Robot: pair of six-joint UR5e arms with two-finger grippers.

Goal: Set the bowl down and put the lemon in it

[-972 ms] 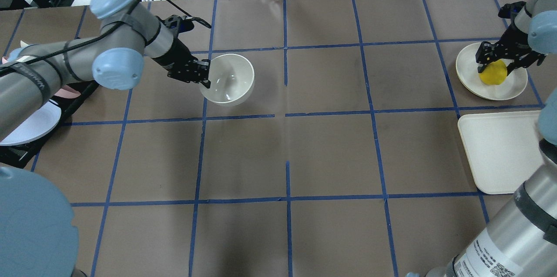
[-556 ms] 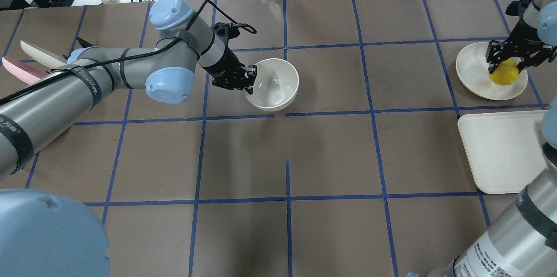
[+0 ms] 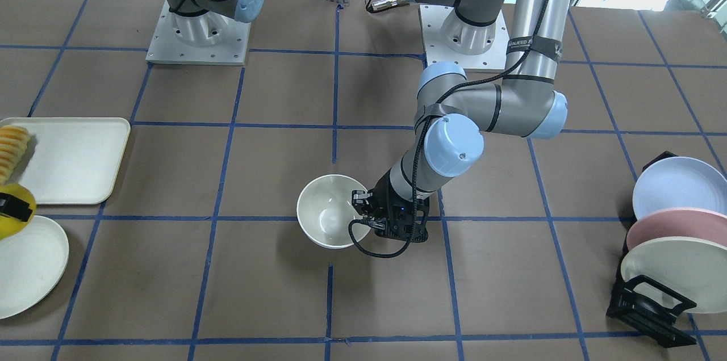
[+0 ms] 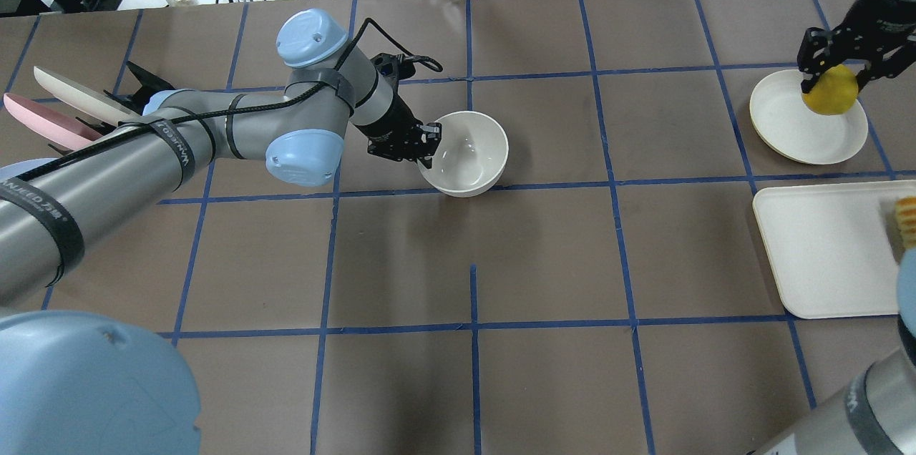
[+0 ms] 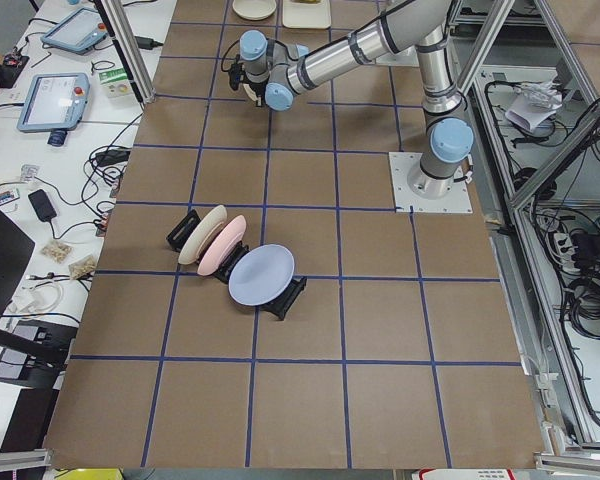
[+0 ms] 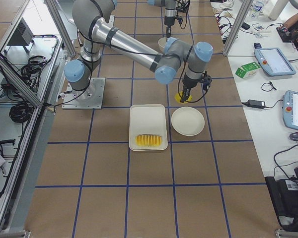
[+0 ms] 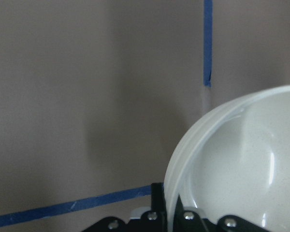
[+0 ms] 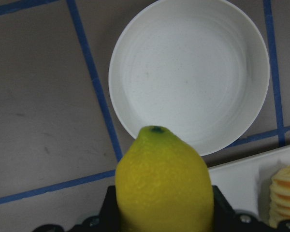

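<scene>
Bowl's (image 4: 469,152) moved centreward, left gripper (image 4: 427,144) pinching its rim; right gripper (image 4: 830,78) clamps the lifted lemon (image 4: 830,92). Set your bowl flat, then release.

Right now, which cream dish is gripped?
The deep bowl, rim pinched by the left gripper; the flat plate, tray and racked cream plate sit ungripped.

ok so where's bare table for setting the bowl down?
Bare: the squares between the bowl and the plate, plus those robot-side of it. Crowded: plate, tray and lemon at the right end; rack at the left.
</scene>
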